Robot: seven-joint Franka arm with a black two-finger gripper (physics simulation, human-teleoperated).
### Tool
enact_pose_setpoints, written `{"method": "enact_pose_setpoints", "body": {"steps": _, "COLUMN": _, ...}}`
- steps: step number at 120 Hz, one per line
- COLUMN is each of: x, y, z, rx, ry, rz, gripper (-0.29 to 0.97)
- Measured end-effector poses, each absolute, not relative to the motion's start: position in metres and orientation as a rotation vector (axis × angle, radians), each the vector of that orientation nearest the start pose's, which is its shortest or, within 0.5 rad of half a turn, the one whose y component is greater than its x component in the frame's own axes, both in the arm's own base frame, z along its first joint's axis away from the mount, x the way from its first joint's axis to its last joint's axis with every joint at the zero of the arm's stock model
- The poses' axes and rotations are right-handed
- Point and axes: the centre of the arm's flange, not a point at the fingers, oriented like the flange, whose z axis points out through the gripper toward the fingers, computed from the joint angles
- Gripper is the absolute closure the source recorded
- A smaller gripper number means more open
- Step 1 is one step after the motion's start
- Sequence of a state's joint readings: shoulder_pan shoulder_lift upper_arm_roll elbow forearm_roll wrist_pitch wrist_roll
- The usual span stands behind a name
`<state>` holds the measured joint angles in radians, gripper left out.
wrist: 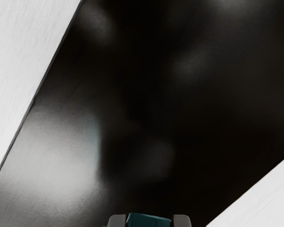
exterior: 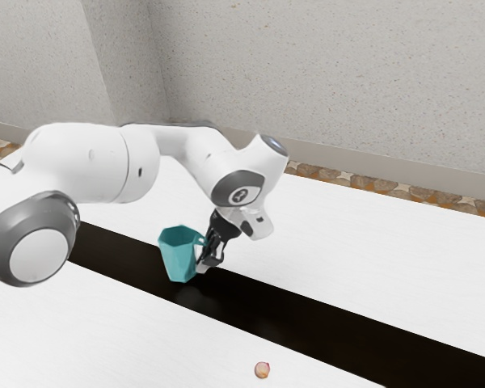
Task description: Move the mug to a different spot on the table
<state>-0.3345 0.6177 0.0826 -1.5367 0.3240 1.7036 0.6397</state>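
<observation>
The gripper [exterior: 213, 257] is nearly closed, pinching the mug [exterior: 176, 255] by its handle; the body sits just beside it; this off-centre hold could let it swing or slip

Teal faceted mug [exterior: 178, 253] held just above black strip [exterior: 323, 319], handle between fingers [exterior: 216, 245].

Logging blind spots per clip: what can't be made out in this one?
1. Exterior view: the mug has its handle partly hidden behind the end effector.
2. Wrist view: the mug is cut off by the lower edge.
3. Exterior view: the small pinkish object is too small to identify.
</observation>
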Motion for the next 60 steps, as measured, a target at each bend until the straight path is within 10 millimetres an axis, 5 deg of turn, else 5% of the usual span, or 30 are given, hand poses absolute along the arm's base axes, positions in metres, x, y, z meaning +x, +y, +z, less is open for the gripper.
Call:
{"method": "enact_pose_setpoints", "body": {"steps": 32, "x": 0.639, "y": -0.148, "z": 0.252, "rx": -2.436, "ry": 1.36, "rz": 0.748, "gripper": 0.71}}
{"method": "enact_pose_setpoints", "body": {"steps": 60, "x": 0.638, "y": -0.149, "z": 0.25, "rx": -2.476, "ry": 1.352, "rz": 0.76, "gripper": 0.31}}
